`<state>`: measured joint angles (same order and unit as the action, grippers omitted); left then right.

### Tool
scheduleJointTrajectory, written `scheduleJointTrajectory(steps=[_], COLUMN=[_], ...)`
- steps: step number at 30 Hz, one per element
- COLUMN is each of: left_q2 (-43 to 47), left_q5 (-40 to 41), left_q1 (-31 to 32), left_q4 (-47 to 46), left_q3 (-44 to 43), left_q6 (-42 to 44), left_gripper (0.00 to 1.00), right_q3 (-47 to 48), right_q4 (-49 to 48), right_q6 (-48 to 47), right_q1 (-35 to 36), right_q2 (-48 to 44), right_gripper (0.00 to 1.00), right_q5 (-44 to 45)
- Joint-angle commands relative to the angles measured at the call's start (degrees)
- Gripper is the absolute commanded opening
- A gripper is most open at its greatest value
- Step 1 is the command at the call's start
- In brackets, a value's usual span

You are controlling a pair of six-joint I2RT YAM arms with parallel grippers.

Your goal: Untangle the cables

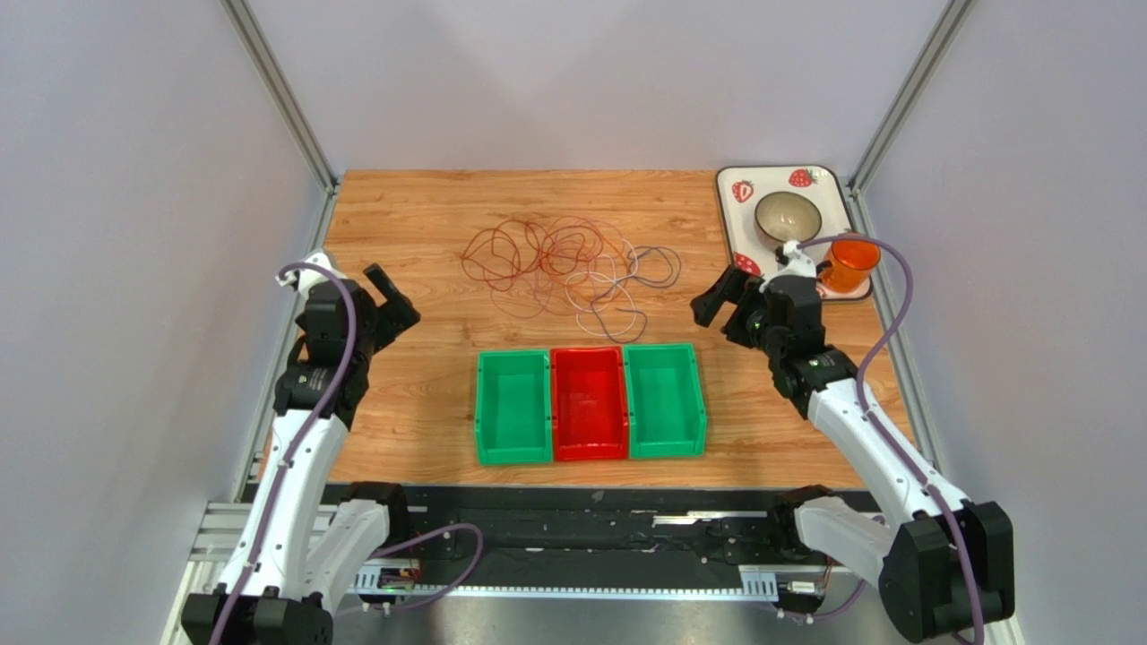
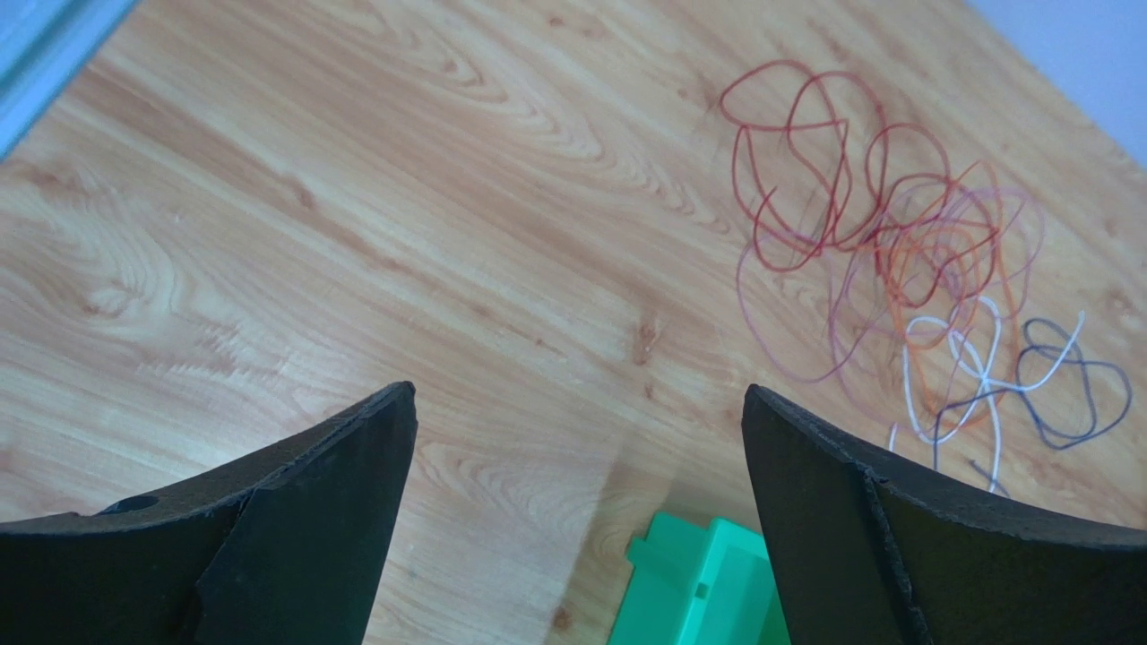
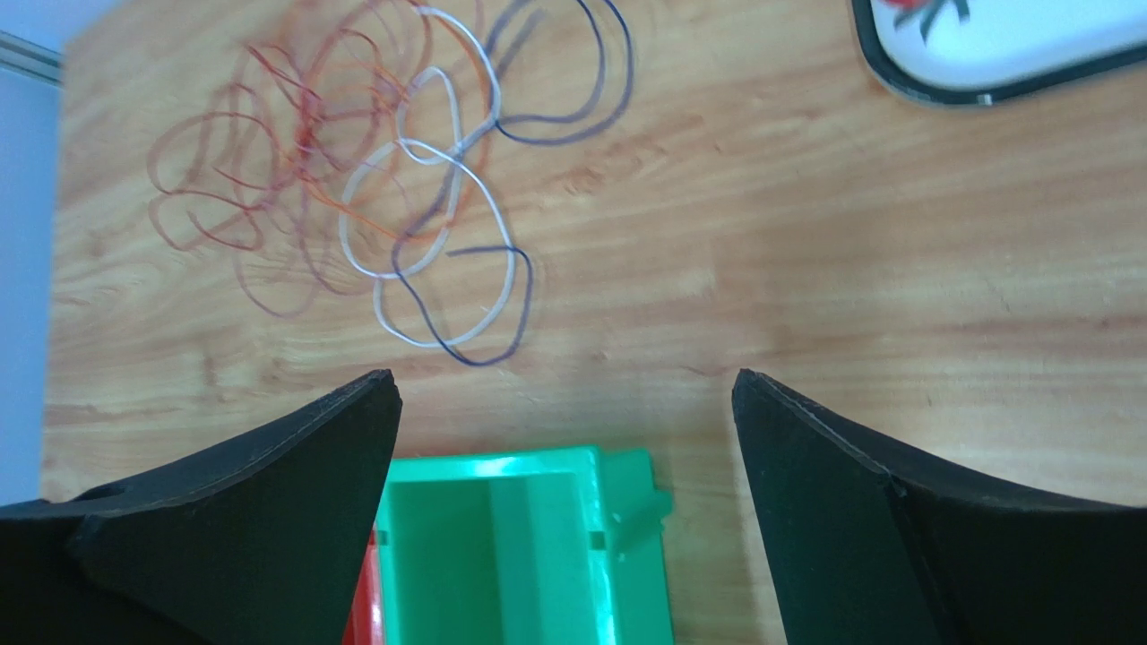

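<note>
The cables point(image 1: 559, 262) lie in one loose tangle on the far middle of the wooden table: red and brown-orange loops to the left, white and dark grey loops to the right. The tangle shows at the upper right of the left wrist view point(image 2: 929, 249) and the upper left of the right wrist view point(image 3: 337, 148). My left gripper point(image 1: 391, 303) is open and empty, hovering left of the tangle and apart from it point(image 2: 576, 393). My right gripper point(image 1: 720, 303) is open and empty, hovering right of the tangle point(image 3: 564, 376).
Three bins stand side by side in front of the tangle: green point(image 1: 482, 403), red point(image 1: 588, 356), green point(image 1: 699, 399). A strawberry-print tray point(image 1: 734, 188) at the back right holds a bowl point(image 1: 788, 215) and an orange cup point(image 1: 848, 265).
</note>
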<state>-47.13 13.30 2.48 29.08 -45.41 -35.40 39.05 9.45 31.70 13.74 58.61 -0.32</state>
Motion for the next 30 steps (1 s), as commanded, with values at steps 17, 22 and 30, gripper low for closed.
scheduleJointTrajectory(steps=[17,22,30], left_q2=[-27.2,-40.5,-52.8], left_q5=[-2.7,-9.8,-7.1], left_q1=[-0.3,-0.2,10.2], left_q4=[1.2,0.4,4.1], left_q3=[-22.6,-30.6,-45.0], left_q6=[8.9,9.9,16.1], left_gripper=[0.88,0.74,0.71], right_q3=[-4.0,-1.4,-11.4], right_q4=[-7.2,-5.2,-10.6], right_q6=[2.5,1.9,7.2], right_q1=[21.2,21.2,19.8], right_q2=[7.3,10.4,-2.3], right_gripper=[0.94,0.94,1.0], right_q5=[18.8,18.3,24.6])
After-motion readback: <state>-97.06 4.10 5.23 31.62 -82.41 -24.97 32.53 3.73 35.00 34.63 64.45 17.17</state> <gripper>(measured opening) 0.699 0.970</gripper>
